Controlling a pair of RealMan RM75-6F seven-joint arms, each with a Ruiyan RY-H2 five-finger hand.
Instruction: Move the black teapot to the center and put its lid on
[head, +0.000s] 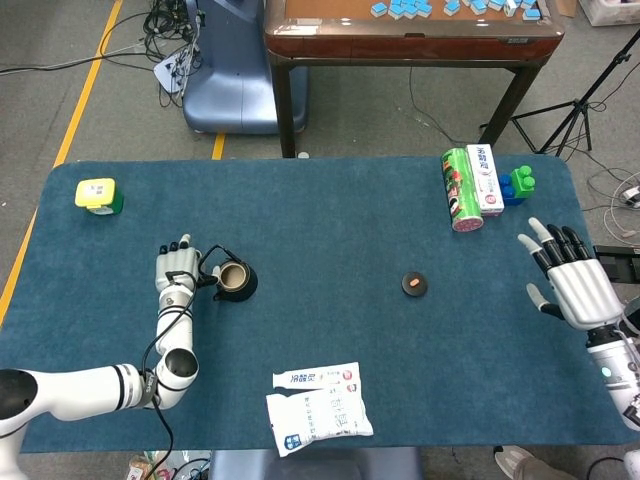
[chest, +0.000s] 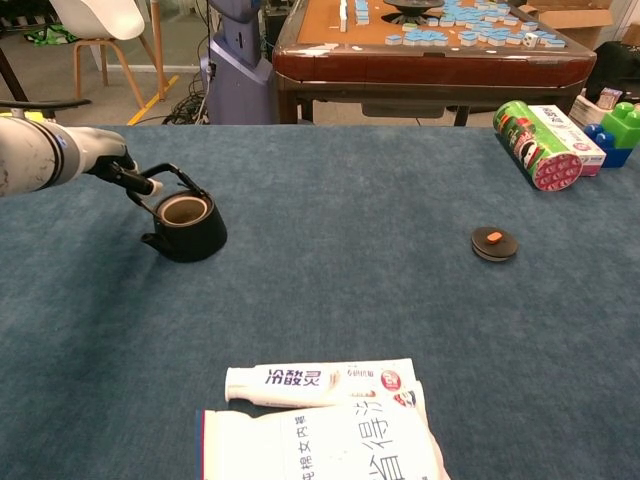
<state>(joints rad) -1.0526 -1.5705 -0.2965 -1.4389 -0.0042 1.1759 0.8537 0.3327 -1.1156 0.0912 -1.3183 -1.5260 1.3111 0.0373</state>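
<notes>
The black teapot (head: 235, 281) (chest: 188, 225) stands lidless on the left part of the blue table, its wire handle raised. My left hand (head: 178, 272) (chest: 125, 175) pinches that handle from the teapot's left side. The black lid (head: 415, 284) (chest: 494, 243) with an orange knob lies flat on the cloth, right of the middle. My right hand (head: 570, 284) hovers at the table's right edge with its fingers spread and nothing in it; the chest view does not show it.
A toothpaste tube and a white packet (head: 318, 407) (chest: 330, 420) lie at the front middle. A green can (head: 460, 189) (chest: 536, 144), a box and toy bricks (head: 519, 184) sit at the back right. A yellow-green object (head: 98, 195) rests at the back left.
</notes>
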